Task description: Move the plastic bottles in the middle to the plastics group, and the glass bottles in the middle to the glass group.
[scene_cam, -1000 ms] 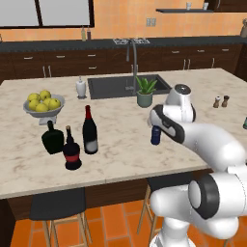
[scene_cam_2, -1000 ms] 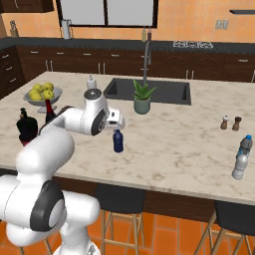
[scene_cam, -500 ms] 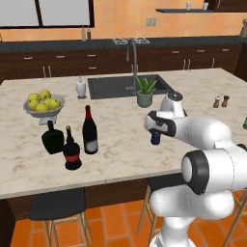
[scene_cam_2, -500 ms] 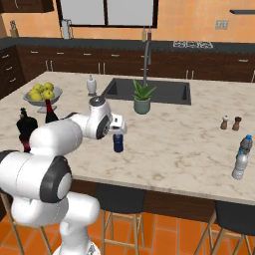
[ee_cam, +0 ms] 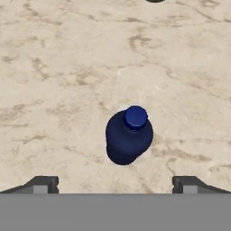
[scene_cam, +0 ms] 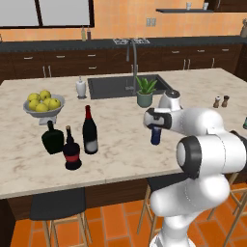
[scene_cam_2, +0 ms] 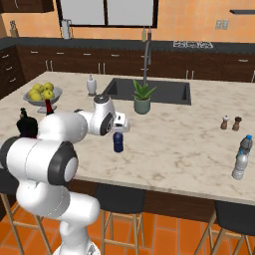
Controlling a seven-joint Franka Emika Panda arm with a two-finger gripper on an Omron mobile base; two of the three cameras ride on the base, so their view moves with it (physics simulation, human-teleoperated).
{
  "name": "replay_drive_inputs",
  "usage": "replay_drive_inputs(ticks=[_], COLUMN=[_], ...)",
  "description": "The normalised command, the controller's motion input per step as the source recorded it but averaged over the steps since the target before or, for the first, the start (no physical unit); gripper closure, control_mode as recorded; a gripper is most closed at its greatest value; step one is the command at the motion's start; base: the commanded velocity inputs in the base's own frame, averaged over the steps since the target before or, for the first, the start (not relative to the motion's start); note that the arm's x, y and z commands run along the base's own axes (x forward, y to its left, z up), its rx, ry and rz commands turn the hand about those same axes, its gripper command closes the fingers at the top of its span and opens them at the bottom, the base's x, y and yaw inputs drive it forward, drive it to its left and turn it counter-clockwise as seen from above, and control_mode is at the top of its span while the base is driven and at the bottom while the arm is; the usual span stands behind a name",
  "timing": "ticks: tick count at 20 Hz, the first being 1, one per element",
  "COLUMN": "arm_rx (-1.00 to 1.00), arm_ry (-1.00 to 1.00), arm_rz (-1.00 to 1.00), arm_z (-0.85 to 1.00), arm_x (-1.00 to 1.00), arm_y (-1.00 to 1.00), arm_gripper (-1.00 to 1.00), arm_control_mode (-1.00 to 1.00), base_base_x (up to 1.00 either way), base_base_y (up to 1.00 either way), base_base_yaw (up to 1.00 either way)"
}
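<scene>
Left base view: my gripper (scene_cam: 155,126) hangs just above the blue bottle (scene_cam: 155,135), which stands upright on the tabletop (scene_cam: 120,144); the wine bottle (scene_cam: 89,131) stands well to its left, just beside the green flask (scene_cam: 52,138) and the black bottle (scene_cam: 72,150)
Right base view: blue bottle (scene_cam_2: 118,142) upright under my gripper (scene_cam_2: 118,128), near the potted plant (scene_cam_2: 142,98)
Hand view: my fingertips (ee_cam: 43,184) stand wide apart, holding nothing; blue bottle (ee_cam: 128,135) between them from above, untouched

A small blue bottle (scene_cam: 155,135) stands upright beneath the robot's hand (scene_cam: 157,118).
</scene>
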Motion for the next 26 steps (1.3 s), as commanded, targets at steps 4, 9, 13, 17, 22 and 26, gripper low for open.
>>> replay_drive_inputs(ticks=[4,9,13,17,22,26], arm_rx=[0.00,0.00,0.00,0.00,0.00,0.00], arm_ry=[0.01,0.00,0.00,0.00,0.00,0.00], arm_rz=[0.00,0.00,0.00,0.00,0.00,0.00], arm_z=[-0.29,-0.37,-0.23,-0.13,-0.18,-0.02], arm_x=[0.10,0.32,0.32,0.01,0.13,0.04], arm_y=[-0.14,0.00,0.00,0.00,0.00,0.00], arm_gripper=[-1.00,-1.00,-1.00,-1.00,-1.00,-1.00], arm_control_mode=[-1.00,-1.00,-1.00,-1.00,-1.00,-1.00], base_base_x=[0.00,0.00,0.00,0.00,0.00,0.00], base_base_y=[0.00,0.00,0.00,0.00,0.00,0.00], base_base_yaw=[0.00,0.00,0.00,0.00,0.00,0.00])
